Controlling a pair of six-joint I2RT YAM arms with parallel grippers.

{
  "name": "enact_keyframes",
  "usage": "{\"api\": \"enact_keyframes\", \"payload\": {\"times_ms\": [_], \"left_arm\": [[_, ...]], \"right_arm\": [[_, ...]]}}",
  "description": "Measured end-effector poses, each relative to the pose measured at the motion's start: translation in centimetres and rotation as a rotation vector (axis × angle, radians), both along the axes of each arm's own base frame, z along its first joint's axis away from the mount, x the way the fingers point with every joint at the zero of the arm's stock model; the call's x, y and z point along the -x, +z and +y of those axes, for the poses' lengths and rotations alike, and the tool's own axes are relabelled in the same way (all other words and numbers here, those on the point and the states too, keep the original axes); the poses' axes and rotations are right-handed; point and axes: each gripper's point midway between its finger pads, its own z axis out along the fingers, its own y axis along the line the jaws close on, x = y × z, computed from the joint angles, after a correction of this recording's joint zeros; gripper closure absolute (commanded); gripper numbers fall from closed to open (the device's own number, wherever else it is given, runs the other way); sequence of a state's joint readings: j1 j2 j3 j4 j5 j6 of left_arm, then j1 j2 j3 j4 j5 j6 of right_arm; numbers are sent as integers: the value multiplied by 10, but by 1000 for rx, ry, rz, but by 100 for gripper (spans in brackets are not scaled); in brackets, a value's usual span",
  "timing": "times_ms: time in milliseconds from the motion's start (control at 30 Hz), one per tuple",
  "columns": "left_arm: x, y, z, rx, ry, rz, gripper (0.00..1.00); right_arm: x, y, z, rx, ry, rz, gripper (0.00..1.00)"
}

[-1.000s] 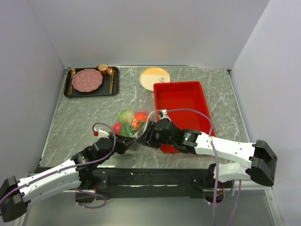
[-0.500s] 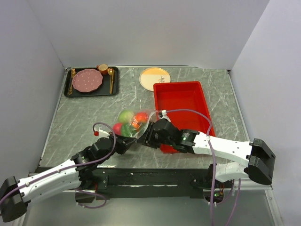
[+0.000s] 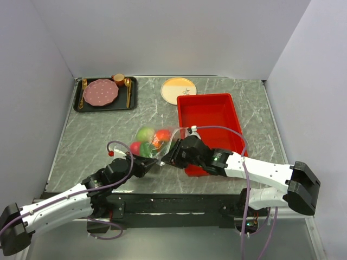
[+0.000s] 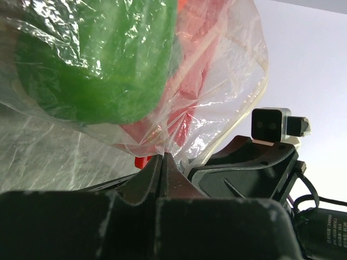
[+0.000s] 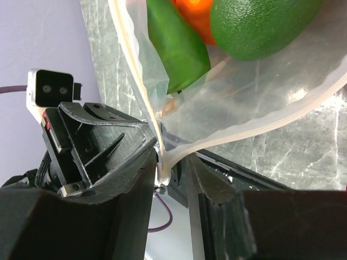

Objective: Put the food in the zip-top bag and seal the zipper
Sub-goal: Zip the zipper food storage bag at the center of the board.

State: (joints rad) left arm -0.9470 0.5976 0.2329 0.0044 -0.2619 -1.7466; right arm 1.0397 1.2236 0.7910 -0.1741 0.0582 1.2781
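Top external view: the zip-top bag (image 3: 156, 142), with the food (image 3: 145, 134) inside it, lies near the middle of the worktop (image 3: 87, 141), just beside the near left corner of the red tray (image 3: 211, 111). The left gripper (image 3: 146, 167) is clamped tight on the bag's near edge. The right gripper (image 3: 169, 157) straddles the zipper (image 5: 244, 132), its fingers slightly apart around the strip.

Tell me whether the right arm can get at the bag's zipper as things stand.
Probably yes. The right gripper straddles the zipper at a corner of the zip-top bag, its jaws slightly apart with nothing else between them. The left gripper, shut on the bag right beside it, leaves little room.
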Motion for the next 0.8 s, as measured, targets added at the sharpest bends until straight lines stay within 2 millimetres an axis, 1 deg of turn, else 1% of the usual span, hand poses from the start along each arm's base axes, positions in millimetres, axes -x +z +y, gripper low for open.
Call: {"api": "enact_keyframes", "payload": {"times_ms": [333, 433, 467, 633, 667, 700, 800], "left_arm": [[0, -1, -2, 1, -6, 2, 99], [0, -1, -2, 1, -6, 3, 99], [0, -1, -2, 1, -6, 3, 99], [0, -1, -2, 1, -6, 3, 99], [0, -1, -2, 3, -6, 2, 99], [0, -1, -2, 3, -6, 2, 99], [0, -1, -2, 4, -7, 2, 99]], "right_arm": [[3, 3, 5, -33, 18, 10, 67], [3, 3, 6, -39, 20, 12, 73], [3, 3, 6, -40, 20, 13, 77], [3, 4, 7, -48, 23, 14, 78], [4, 4, 7, -48, 23, 14, 71], [4, 4, 7, -49, 24, 14, 68], [4, 6, 8, -55, 28, 15, 63]]}}
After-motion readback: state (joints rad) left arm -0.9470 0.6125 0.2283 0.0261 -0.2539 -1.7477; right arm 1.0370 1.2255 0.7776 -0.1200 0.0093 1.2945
